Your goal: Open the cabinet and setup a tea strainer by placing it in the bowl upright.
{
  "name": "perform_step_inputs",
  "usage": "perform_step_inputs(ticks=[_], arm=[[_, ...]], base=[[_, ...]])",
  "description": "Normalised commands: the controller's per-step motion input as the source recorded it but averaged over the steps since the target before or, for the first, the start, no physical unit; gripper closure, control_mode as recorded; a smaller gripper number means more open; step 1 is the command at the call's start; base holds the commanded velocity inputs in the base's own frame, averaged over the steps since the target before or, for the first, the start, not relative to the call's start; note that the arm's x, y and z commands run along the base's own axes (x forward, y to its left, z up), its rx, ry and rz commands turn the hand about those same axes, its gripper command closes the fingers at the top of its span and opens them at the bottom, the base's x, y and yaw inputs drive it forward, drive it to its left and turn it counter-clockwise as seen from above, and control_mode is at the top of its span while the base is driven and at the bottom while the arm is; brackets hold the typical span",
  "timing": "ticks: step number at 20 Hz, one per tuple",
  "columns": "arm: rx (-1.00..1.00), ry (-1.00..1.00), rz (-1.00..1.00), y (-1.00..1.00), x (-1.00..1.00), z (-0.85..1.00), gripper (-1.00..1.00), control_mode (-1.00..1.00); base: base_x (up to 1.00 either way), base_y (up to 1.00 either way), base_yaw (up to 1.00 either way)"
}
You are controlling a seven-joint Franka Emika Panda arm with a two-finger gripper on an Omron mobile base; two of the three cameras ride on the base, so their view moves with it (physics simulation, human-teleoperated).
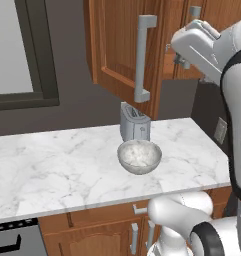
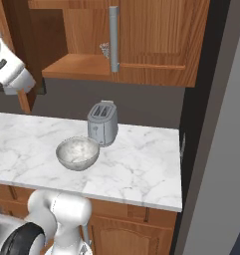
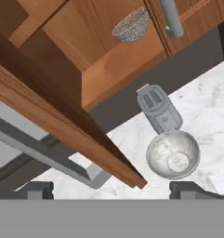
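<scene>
- Pincer (image 3: pixel 111 188): jaws wide apart, nothing between them; it hangs high, level with the cabinet (image 3: pixel 62 88).
- Nearest: edge of the swung-open cabinet door (image 3: pixel 67 135), crossing just ahead of the left fingertip.
- Below and beyond the pincer: bowl (image 3: pixel 173 154) on the marble counter (image 1: pixel 52 170), open side up.
- Toaster (image 3: pixel 158 110) just behind the bowl, close beside it.
- Farthest: tea strainer (image 3: pixel 130 26) on the cabinet's inner shelf, mesh basket visible, well apart from the pincer.

Open cabinet door (image 1: pixel 123 50) (left leaf) juts over counter, toaster (image 1: pixel 135 123) just behind bowl (image 1: pixel 139 156), cabinet interior unblocked
</scene>
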Motion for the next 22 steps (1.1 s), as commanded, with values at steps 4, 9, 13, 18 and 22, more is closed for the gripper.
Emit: perform_step_inputs(ticks=[4,9,13,18,22], arm=[[0.53,0.01,0.33,-0.39,0.4,-0.11,-1.0,-1.0],[0.59,0.06,0.23,-0.25,0.6,-0.14,-1.0,-1.0],[0.48,0.17,0.18,0.0,0.64,-0.19,-1.0,-1.0],[0.11,0.19,0.15,0.25,0.51,-0.4,-1.0,-1.0],[0.02,0.11,0.15,0.18,0.38,-0.11,-1.0,-1.0]], base=[[0.0,0.0,0.0],[0.0,0.0,0.0],[0.0,0.0,0.0],[0.0,0.0,0.0],[0.0,0.0,0.0]])
